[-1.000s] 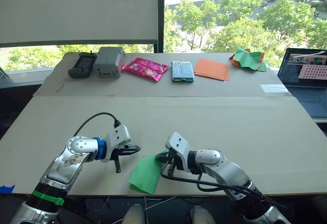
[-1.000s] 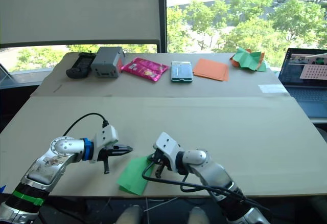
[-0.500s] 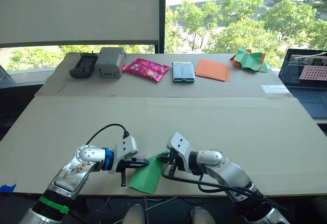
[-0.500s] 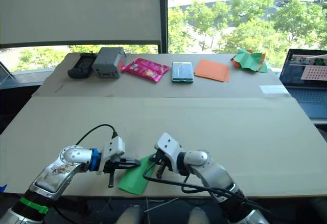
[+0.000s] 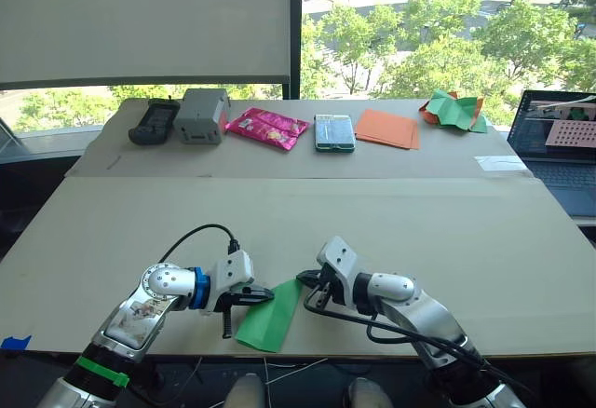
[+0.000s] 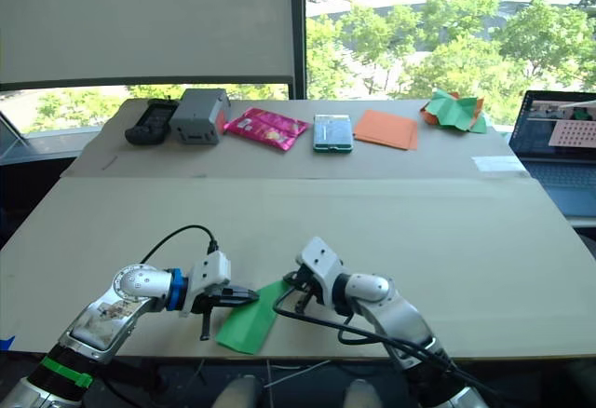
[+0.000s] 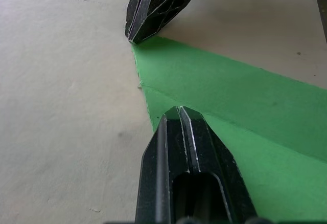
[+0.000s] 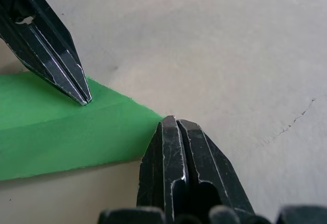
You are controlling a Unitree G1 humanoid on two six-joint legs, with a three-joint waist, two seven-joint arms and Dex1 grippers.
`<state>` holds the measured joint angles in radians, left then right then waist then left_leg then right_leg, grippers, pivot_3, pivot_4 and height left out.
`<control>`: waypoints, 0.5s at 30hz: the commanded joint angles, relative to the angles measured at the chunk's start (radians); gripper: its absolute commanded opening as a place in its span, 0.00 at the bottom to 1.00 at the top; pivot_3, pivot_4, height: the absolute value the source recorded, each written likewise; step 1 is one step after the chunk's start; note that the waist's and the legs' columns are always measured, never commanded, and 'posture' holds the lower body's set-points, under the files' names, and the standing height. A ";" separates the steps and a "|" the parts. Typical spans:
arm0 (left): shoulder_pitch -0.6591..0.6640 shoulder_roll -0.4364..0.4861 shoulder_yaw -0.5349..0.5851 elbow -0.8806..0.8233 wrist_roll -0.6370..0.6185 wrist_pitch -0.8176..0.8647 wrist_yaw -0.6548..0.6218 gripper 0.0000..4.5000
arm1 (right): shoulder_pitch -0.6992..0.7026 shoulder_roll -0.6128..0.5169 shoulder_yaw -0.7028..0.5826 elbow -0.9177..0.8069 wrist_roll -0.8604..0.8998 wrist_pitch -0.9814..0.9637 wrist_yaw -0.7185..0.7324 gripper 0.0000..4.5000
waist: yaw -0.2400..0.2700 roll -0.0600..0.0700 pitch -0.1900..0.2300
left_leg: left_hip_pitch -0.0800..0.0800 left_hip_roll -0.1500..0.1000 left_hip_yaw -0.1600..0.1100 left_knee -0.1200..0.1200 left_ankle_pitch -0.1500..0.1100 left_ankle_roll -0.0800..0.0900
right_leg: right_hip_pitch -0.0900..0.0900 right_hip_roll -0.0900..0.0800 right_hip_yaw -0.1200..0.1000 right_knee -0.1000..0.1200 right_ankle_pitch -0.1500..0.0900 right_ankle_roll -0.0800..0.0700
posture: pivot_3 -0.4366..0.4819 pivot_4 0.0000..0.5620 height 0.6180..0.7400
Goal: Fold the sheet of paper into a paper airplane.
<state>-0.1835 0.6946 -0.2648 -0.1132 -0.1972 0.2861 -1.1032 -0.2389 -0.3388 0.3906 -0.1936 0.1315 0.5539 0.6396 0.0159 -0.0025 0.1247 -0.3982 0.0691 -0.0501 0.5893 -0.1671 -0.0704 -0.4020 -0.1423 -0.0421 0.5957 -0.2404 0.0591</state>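
Left eye view: green sheet of paper [image 5: 271,313] lies folded at the near edge of the tabletop [image 5: 438,231], one corner just short of it. Left end effector [image 5: 262,294] meets the paper's left edge; right end effector [image 5: 304,280] sits at its far right corner.
Right eye view: far tabletop by the window [image 6: 447,17] carries a black device [image 6: 148,120], grey box [image 6: 195,112], pink packet [image 6: 266,127], small teal case [image 6: 331,132], orange sheets [image 6: 385,128] and a crumpled green-and-orange bundle [image 6: 452,109]. Laptop [image 6: 557,147] stands far right; a white blind [image 6: 149,19] covers the left pane, with trees beyond the glass.
Left wrist view: left end effector [image 7: 180,112], fingers pressed together, tip resting on the paper over a crease; the right one [image 7: 134,38] touches the paper's corner.
Right wrist view: right end effector [image 8: 172,121] closed tight, tip at the corner of the green strip; whether it pinches paper, I cannot tell. Left tip [image 8: 85,99] presses the fold line.
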 commanded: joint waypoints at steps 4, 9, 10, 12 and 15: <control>0.017 0.002 -0.035 0.027 0.036 0.021 0.002 0.00 | 0.074 -0.019 0.026 0.071 -0.010 -0.118 0.050 0.00 | 0.000 0.000 -0.004 | 0.000 0.000 0.000 0.000 0.000 0.000 | 0.000 0.000 0.000 0.000 0.000 0.000 | 0.48 0.27 0.72; 0.020 0.005 -0.034 0.027 0.037 0.020 0.002 0.00 | 0.135 -0.048 0.072 0.028 0.007 -0.169 0.142 0.00 | -0.002 0.000 -0.005 | 0.002 0.000 0.000 0.000 0.000 0.000 | 0.003 0.000 0.000 0.000 0.000 0.000 | 0.48 0.27 0.72; 0.021 0.006 -0.034 0.026 0.037 0.021 0.002 0.00 | 0.139 -0.050 0.084 0.027 0.006 -0.169 0.155 0.00 | -0.004 0.000 -0.005 | 0.004 0.000 0.000 0.000 0.000 0.000 | 0.005 0.000 0.000 0.000 0.000 0.000 | 0.48 0.27 0.72; 0.023 0.006 -0.034 0.023 0.038 0.022 0.002 0.00 | 0.143 -0.050 0.102 0.029 0.001 -0.165 0.173 0.00 | -0.006 0.000 -0.004 | 0.008 0.000 0.000 0.000 0.000 0.000 | 0.008 0.000 0.000 0.000 0.000 0.000 | 0.48 0.27 0.72; 0.026 0.010 -0.032 0.019 0.038 0.023 0.000 0.00 | 0.140 -0.049 0.125 0.043 -0.018 -0.169 0.182 0.00 | -0.008 0.000 -0.005 | 0.009 0.000 0.000 -0.001 -0.001 0.000 | 0.008 0.000 0.000 0.000 0.000 0.000 | 0.48 0.27 0.72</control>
<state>-0.1777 0.6959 -0.2688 -0.1135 -0.1904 0.2881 -1.1045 -0.1308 -0.3798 0.4226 -0.1851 0.1362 0.3706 0.7732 0.0075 -0.0026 0.1200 -0.3887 0.0693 -0.0502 0.5884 -0.1683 -0.0705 -0.3936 -0.1427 -0.0419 0.5953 -0.2407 0.0590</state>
